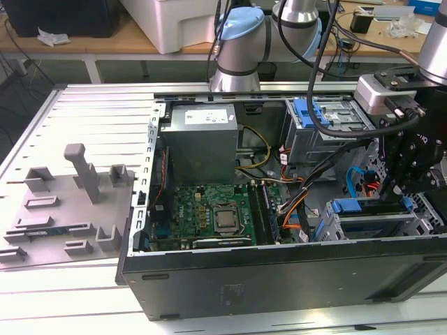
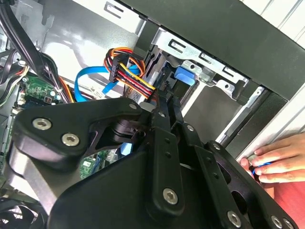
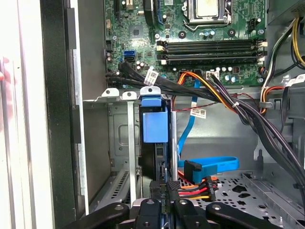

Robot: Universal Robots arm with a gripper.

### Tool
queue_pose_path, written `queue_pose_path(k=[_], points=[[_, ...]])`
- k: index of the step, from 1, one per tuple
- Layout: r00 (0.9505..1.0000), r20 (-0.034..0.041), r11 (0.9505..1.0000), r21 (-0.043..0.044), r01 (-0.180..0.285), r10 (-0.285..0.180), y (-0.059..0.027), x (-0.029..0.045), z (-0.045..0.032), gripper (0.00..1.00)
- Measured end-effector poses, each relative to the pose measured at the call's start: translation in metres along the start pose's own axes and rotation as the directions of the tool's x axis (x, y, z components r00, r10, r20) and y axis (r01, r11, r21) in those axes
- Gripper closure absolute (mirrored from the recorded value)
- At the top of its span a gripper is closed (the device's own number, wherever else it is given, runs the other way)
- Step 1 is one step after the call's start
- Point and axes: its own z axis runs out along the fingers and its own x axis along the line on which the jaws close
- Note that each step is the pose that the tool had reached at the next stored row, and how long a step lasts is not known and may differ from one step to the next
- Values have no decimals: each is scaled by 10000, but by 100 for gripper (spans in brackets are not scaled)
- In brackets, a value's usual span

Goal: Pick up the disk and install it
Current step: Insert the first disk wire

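Note:
The disk [image 1: 360, 206], black with blue plastic tabs, sits in a slot of the silver drive cage [image 1: 419, 218] at the open computer case's corner on the exterior view's right. In both wrist views it stands on edge in the cage [image 3: 119, 143], showing its blue tab [image 3: 155, 125] [image 2: 183, 76]. My black gripper [image 1: 401, 194] hangs right over it. Its fingers lie close together at the disk's near end [image 3: 164, 202] [image 2: 162, 101], beside a black plug with red, yellow and orange wires [image 3: 190, 191]. Whether they pinch the disk is hidden.
A grey power-supply box [image 1: 202, 136] and green motherboard [image 1: 209, 213] fill the case's left half. A second cage with a blue latch [image 1: 307, 115] stands behind. Black cable bundles [image 3: 238, 109] and a blue flat cable [image 3: 214, 164] cross nearby. A person's hand [image 2: 276, 160] rests outside the case wall.

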Motion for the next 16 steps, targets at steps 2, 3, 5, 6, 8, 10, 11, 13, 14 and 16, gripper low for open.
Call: queue_pose_path(k=[2, 3, 5, 6, 8, 10, 11, 13, 14, 16], points=[[10000, 1, 10000, 0, 0, 0, 0, 0, 7, 83], [10000, -1, 10000, 0, 0, 0, 1, 1, 9, 83], [10000, -1, 10000, 0, 0, 0, 1, 3, 16, 83], [10000, -1, 10000, 1, 0, 0, 1, 3, 18, 83], [10000, 1, 10000, 0, 0, 0, 1, 4, 21, 83], [10000, 2, 10000, 0, 0, 0, 1, 5, 22, 83], [10000, 3, 10000, -1, 0, 0, 1, 5, 21, 83], [10000, 5, 10000, -1, 0, 0, 1, 6, 16, 83], [10000, 6, 10000, 0, 0, 0, 0, 6, 11, 83], [10000, 2, 10000, 0, 0, 0, 0, 7, -4, 83]])
